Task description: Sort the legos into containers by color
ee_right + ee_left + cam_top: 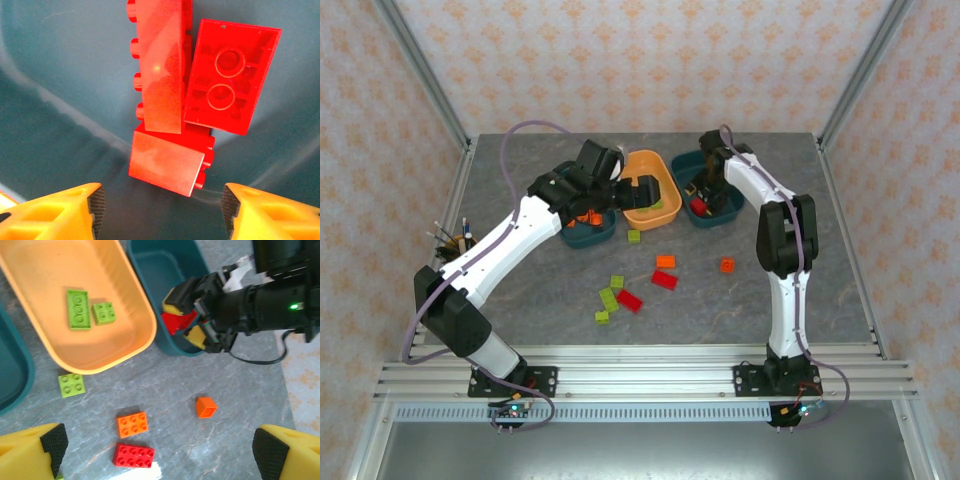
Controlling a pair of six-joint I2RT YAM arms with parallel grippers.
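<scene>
- Currently the left tool (pixel 161 447) hangs wide open and empty above the table (pixel 240 405), near the orange tray (pixel 135 305), which holds two lime green bricks (pixel 78 309).
- Similarly, the right tool (pixel 162 205) is spread open, gripping nothing, over the right-hand teal tray (pixel 720 213); three red bricks (pixel 160 70) lie heaped on its floor.
- Orange pieces (pixel 586 217) sit in the other teal tray (pixel 590 240).
- Loose red, orange and green bricks lie on the table, a red one (pixel 133 455) just beside an orange one (pixel 132 424).
</scene>
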